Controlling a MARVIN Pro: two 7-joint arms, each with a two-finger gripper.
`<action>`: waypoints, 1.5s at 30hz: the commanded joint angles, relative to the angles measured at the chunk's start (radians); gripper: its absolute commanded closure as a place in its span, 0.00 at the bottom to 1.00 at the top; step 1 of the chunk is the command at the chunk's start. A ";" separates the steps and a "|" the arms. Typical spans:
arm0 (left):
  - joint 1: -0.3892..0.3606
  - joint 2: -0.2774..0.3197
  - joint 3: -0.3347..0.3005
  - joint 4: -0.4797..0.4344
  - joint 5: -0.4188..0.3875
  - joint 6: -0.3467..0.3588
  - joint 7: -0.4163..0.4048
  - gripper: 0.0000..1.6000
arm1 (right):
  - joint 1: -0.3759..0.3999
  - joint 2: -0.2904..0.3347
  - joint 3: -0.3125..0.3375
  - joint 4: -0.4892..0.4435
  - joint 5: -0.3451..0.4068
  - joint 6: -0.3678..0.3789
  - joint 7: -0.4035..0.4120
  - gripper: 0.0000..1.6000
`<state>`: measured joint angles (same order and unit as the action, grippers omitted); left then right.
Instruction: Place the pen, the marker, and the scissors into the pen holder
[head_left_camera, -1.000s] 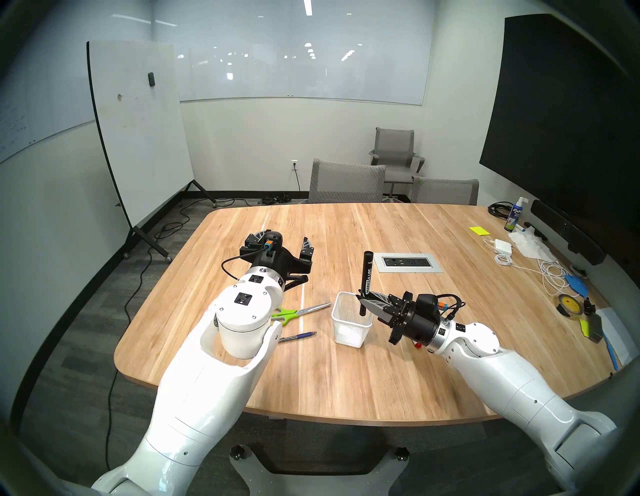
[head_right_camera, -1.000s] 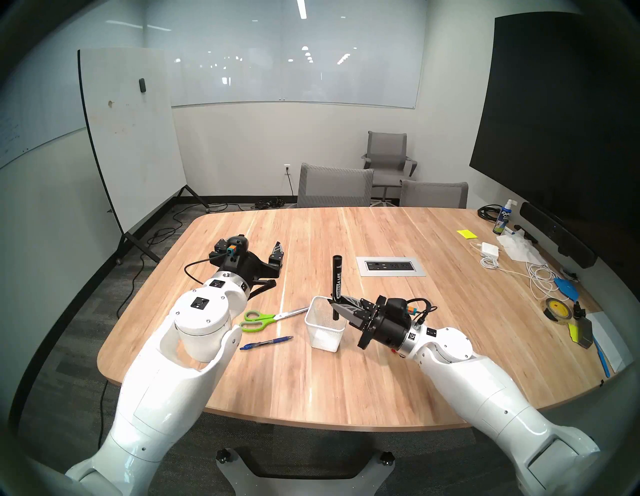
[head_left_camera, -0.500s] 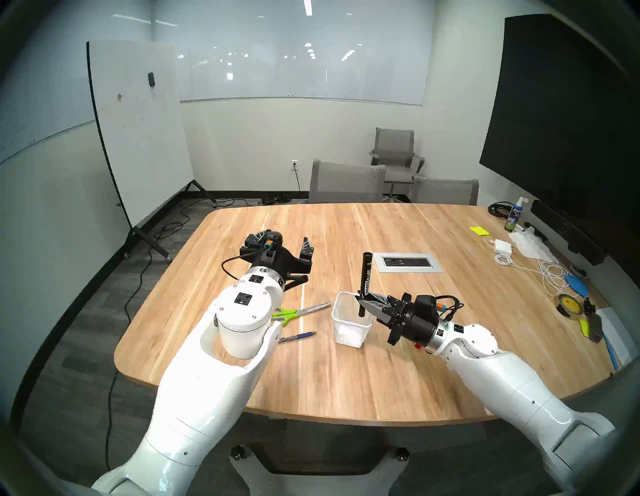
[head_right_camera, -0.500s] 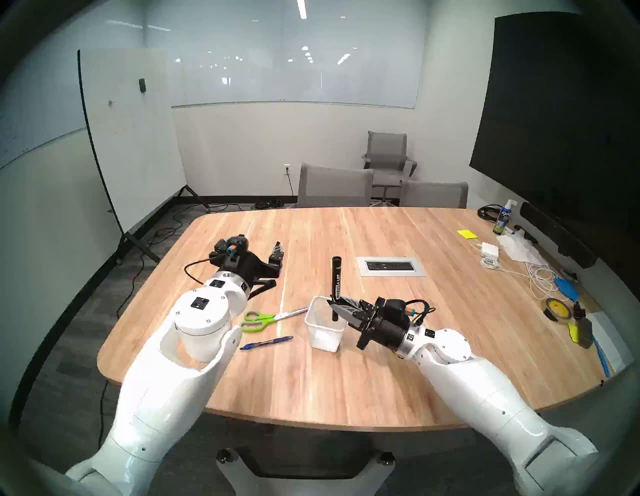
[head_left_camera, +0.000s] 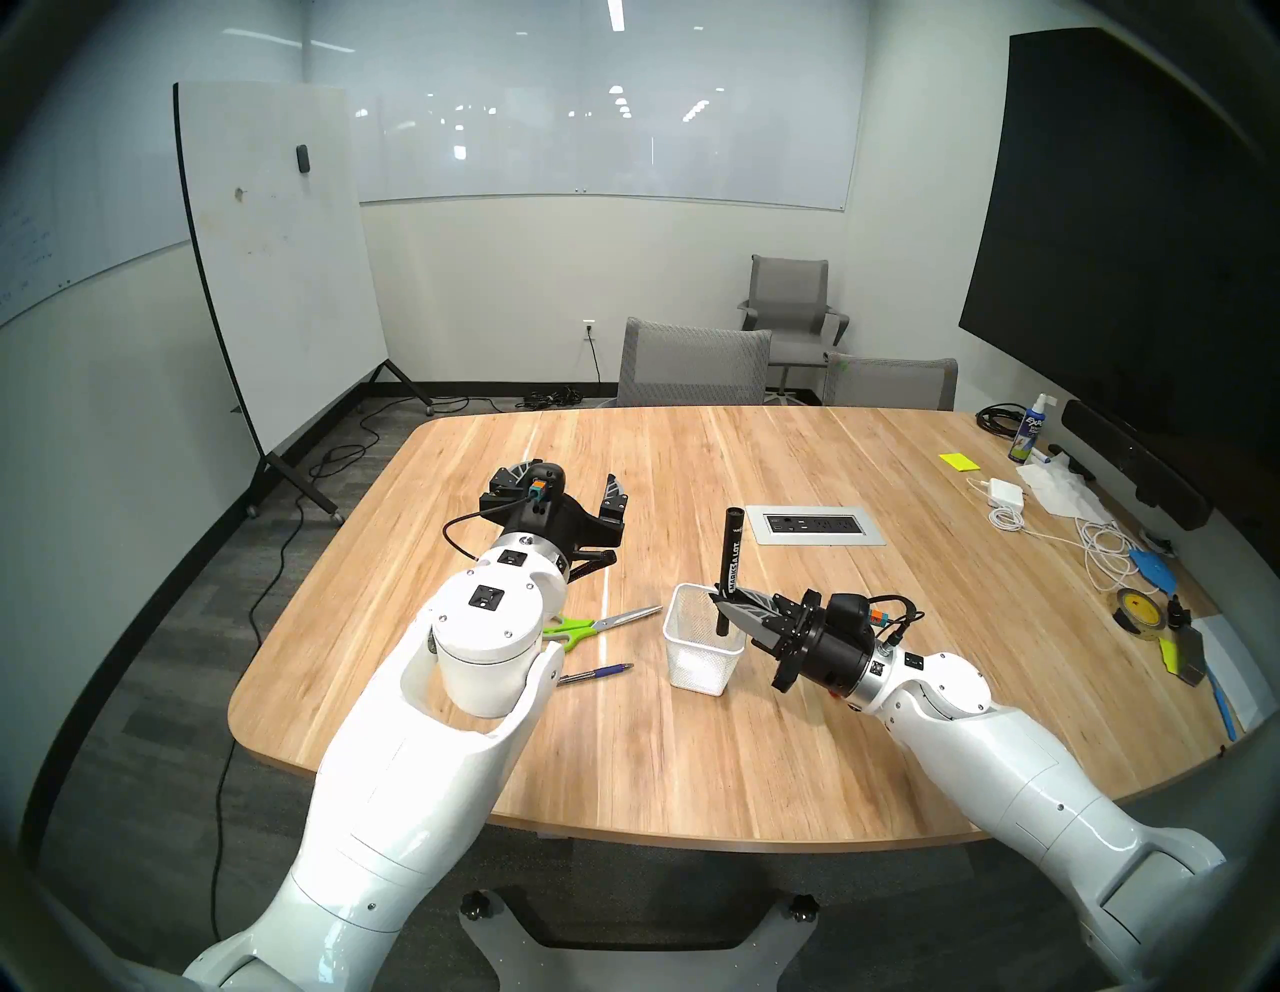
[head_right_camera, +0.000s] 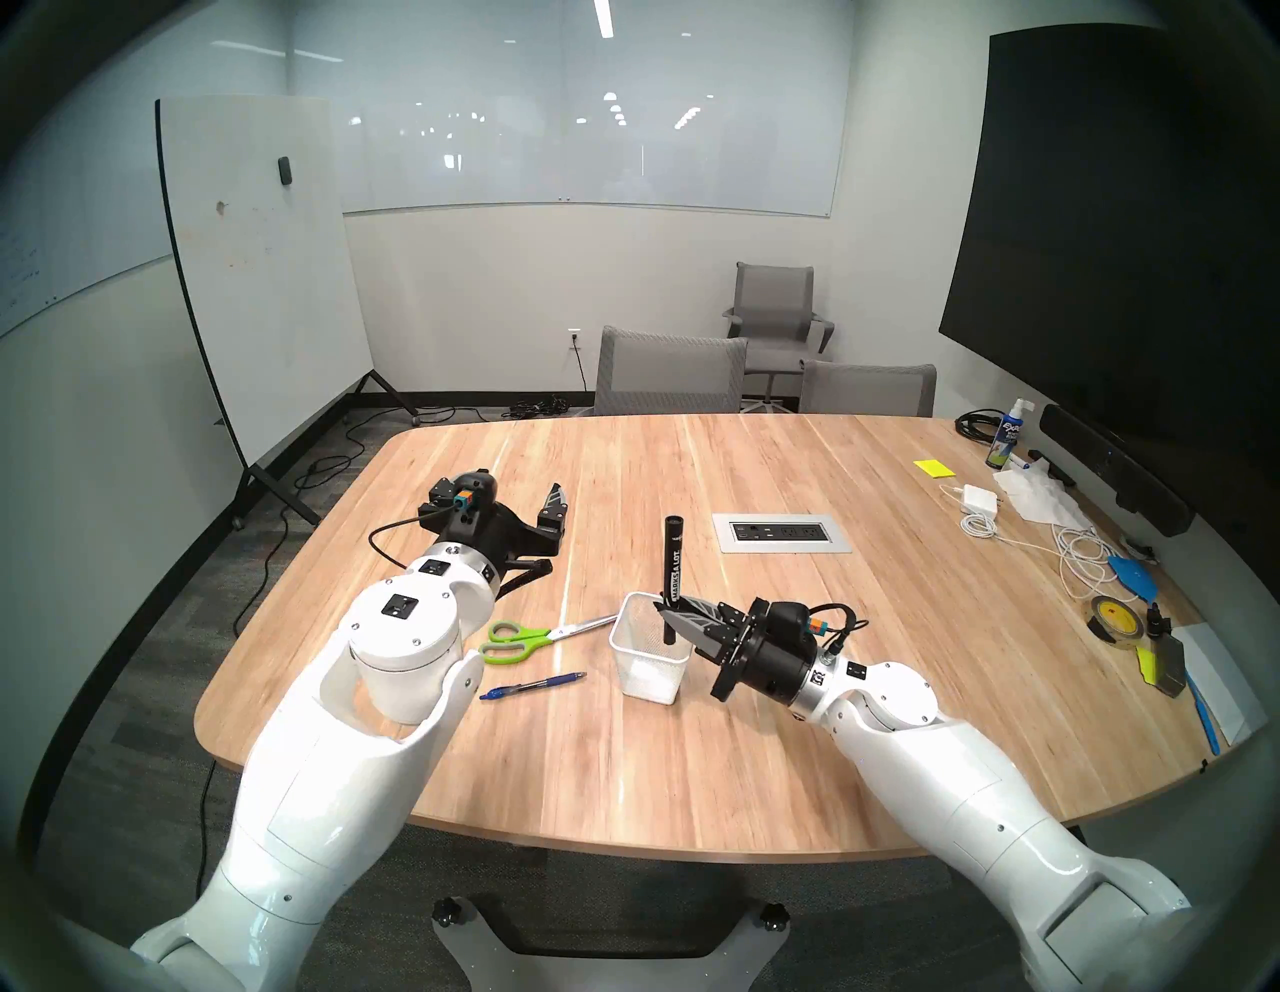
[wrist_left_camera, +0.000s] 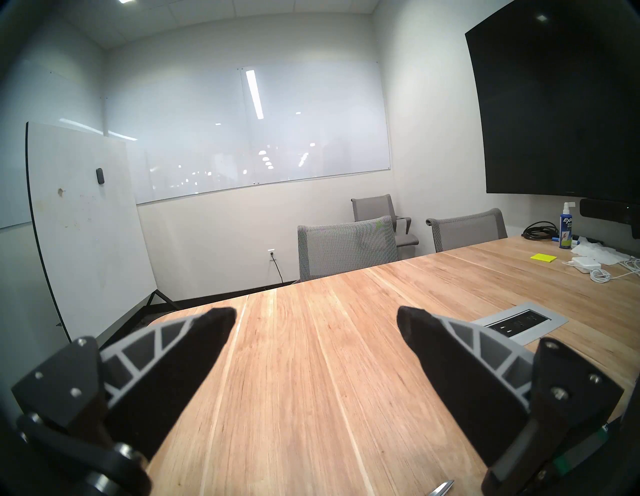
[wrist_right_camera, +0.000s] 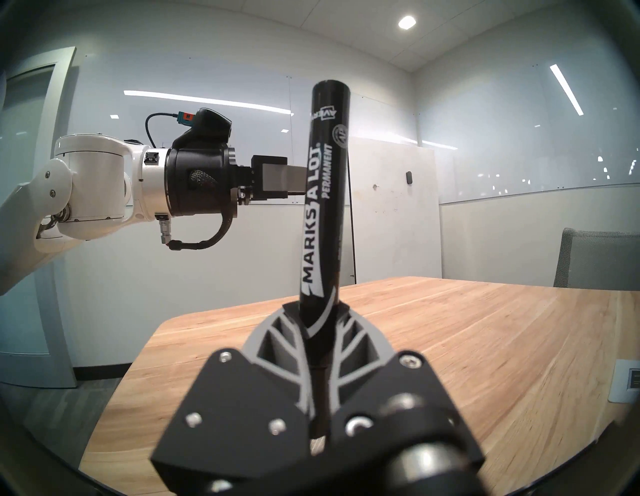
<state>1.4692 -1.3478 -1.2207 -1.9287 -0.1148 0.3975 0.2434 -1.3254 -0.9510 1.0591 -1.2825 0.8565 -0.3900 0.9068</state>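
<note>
- Little has shifted since the earlier frames: only the right forearm and wrist have crept slightly toward the cup, the marker sinking a little with them, while everything on the table lies as it did.
- Right claw (head_left_camera: 727, 601) is clamped on the black marker (head_left_camera: 729, 558), gripping it low on the barrel so most of its length stands above the fingers.
- That grip keeps the marker nearly upright, its lower end already below the rim of the pen holder (head_left_camera: 701, 648); I judge it is held this way so it can drop straight in.
- In the right wrist view the marker (wrist_right_camera: 320, 207) rises between the two fingers, leaning a little, which suggests the tip may meet the mesh wall on release.
- Left claw (head_left_camera: 568, 495) hangs level above the table (head_left_camera: 692, 762) with its fingers wide apart and nothing between them, well apart from the cup, probably to stay clear.
- Scissors (head_left_camera: 599, 625) lie flat just left of the cup, blades pointing toward it.
- Pen (head_left_camera: 596, 673) lies flat nearer the robot, beside the scissors, partly hidden by the left arm in the left-eye view.
- Both are not yet placed, so about a third of the job is nearly done.
</note>
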 joint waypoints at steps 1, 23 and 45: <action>-0.010 -0.003 -0.003 -0.019 0.000 -0.008 0.001 0.00 | 0.006 -0.010 0.005 0.003 0.006 -0.009 0.001 1.00; -0.010 -0.003 -0.003 -0.019 0.001 -0.008 0.000 0.00 | 0.002 -0.017 0.011 0.019 0.008 -0.016 0.002 1.00; -0.010 -0.003 -0.003 -0.019 0.001 -0.008 0.000 0.00 | 0.003 -0.012 0.010 0.023 -0.013 -0.011 -0.010 1.00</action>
<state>1.4692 -1.3483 -1.2211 -1.9287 -0.1146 0.3975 0.2428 -1.3320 -0.9649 1.0666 -1.2496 0.8511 -0.4010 0.9039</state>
